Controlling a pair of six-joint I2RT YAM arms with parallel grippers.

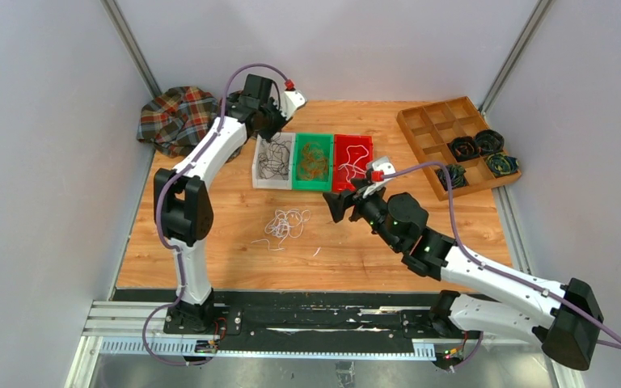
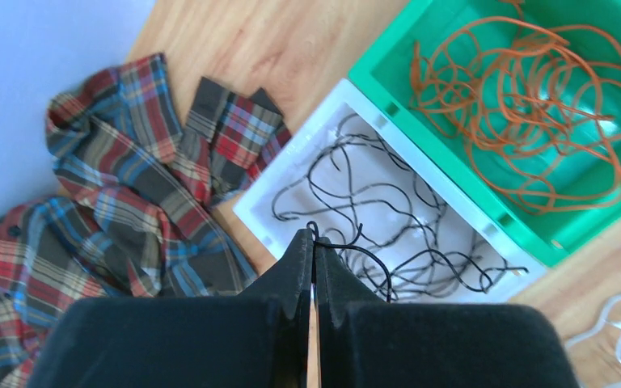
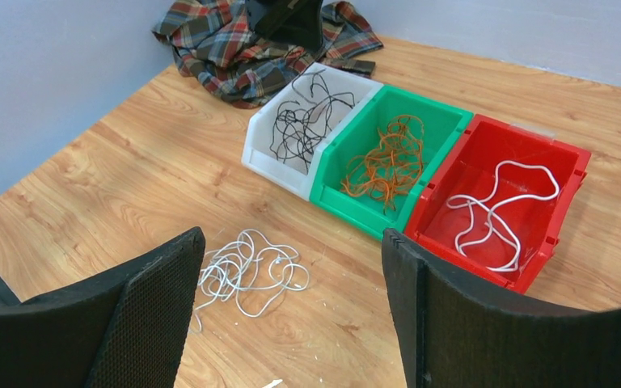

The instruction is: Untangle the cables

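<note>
Left of the green bin (image 3: 443,131), over the white bin (image 3: 271,158), the left hand (image 2: 314,242) is closed tight on a black cable (image 2: 348,245). Orange cables (image 3: 384,162) lie in the green bin; white cables (image 3: 247,271) lie loose on the tabletop (image 3: 129,178) before it, near the wide-open, empty right hand (image 3: 291,242).
</note>
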